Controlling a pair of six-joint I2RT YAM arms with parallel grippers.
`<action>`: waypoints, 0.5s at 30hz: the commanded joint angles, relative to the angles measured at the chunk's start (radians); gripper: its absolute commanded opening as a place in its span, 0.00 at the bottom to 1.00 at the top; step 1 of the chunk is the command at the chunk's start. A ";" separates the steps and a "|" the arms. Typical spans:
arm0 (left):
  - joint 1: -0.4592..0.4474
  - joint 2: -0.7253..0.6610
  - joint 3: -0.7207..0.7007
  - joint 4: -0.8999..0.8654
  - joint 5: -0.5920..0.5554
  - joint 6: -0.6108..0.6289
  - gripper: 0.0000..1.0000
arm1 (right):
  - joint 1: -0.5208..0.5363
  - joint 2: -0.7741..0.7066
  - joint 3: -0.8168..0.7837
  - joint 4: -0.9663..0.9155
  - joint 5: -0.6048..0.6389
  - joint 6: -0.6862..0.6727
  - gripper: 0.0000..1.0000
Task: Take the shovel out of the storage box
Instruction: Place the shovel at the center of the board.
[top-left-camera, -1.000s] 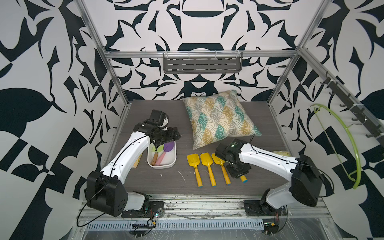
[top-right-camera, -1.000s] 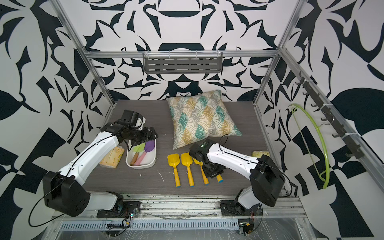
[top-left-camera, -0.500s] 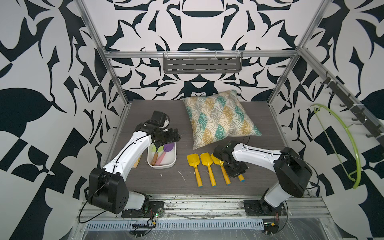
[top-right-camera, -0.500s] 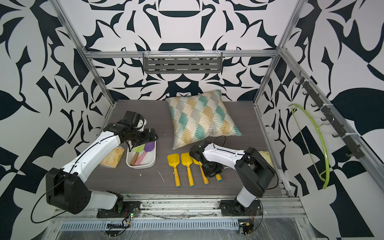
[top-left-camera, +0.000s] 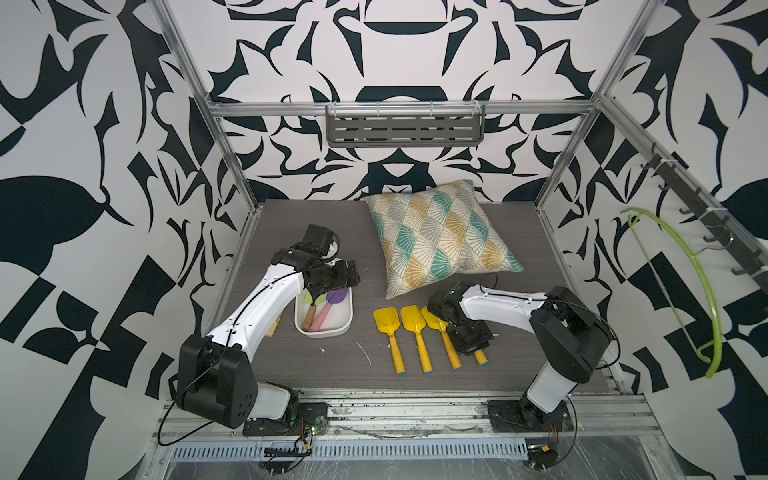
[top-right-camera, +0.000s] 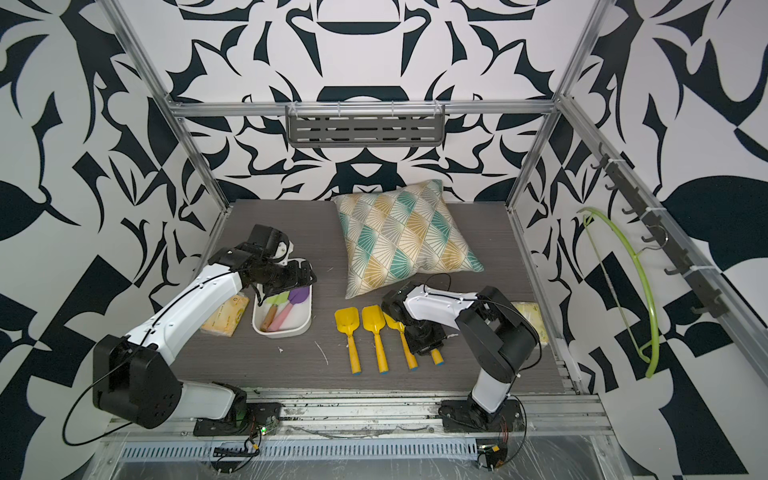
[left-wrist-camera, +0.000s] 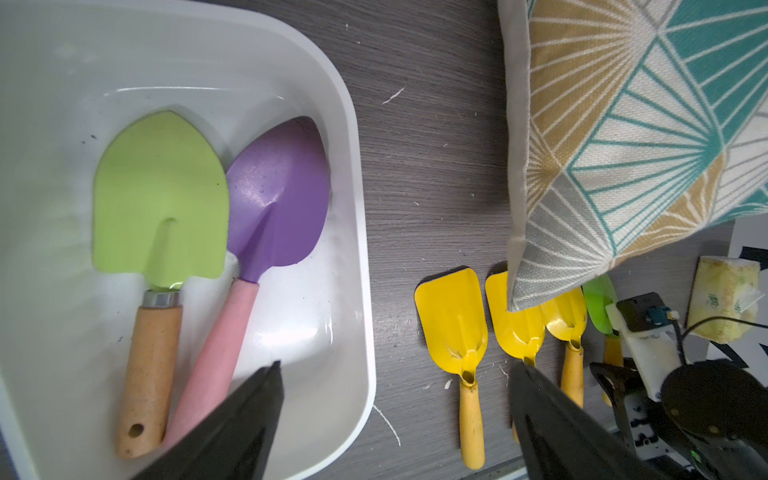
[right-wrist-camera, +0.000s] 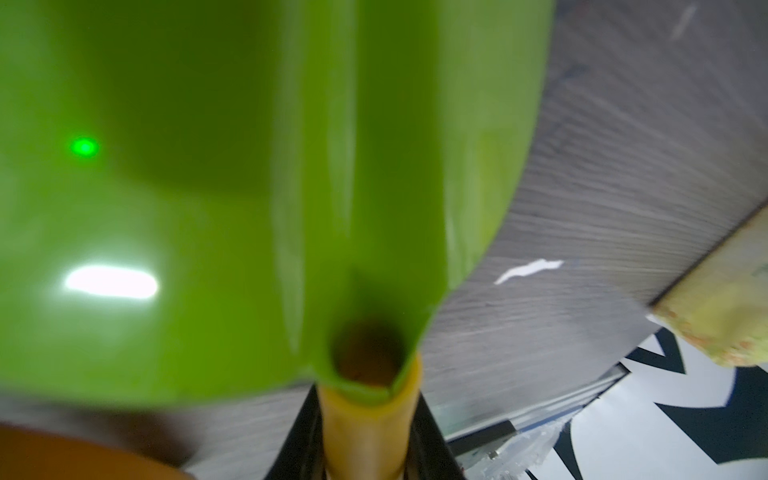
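Observation:
The white storage box (top-left-camera: 343, 327) (top-right-camera: 302, 322) (left-wrist-camera: 358, 199) stands on the table's left side. Inside lie a green-bladed shovel (left-wrist-camera: 160, 199) with a wooden handle and a purple-bladed shovel (left-wrist-camera: 278, 195) (top-left-camera: 336, 297) with a pink handle. My left gripper (top-left-camera: 332, 276) (top-right-camera: 291, 276) (left-wrist-camera: 395, 365) hovers open over the box's far end, holding nothing. My right gripper (top-left-camera: 471, 336) (top-right-camera: 426, 336) (right-wrist-camera: 370, 436) is shut on the yellow handle of a green-bladed shovel (right-wrist-camera: 232, 187) (left-wrist-camera: 598, 303), low over the table outside the box. Its handle end (top-left-camera: 481, 356) sticks out toward the front.
Three yellow shovels (top-left-camera: 390, 332) (top-right-camera: 349, 332) lie side by side between the box and my right gripper. A patterned pillow (top-left-camera: 440, 237) sits behind them. A yellow packet (top-right-camera: 224, 320) lies left of the box, another (top-right-camera: 528, 311) by the right edge.
My right arm's elbow has folded in toward the table's middle, while its gripper stays low with the green-bladed shovel. The left arm has barely moved.

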 joint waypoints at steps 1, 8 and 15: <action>0.003 -0.020 -0.019 -0.002 -0.014 0.017 0.93 | -0.006 0.003 -0.009 -0.008 -0.069 -0.033 0.23; 0.003 -0.014 -0.027 -0.004 -0.030 0.017 0.94 | -0.023 -0.002 -0.026 -0.014 -0.079 -0.015 0.33; 0.011 0.005 -0.047 -0.074 -0.206 0.019 0.94 | -0.023 -0.071 0.000 -0.041 -0.093 -0.006 0.37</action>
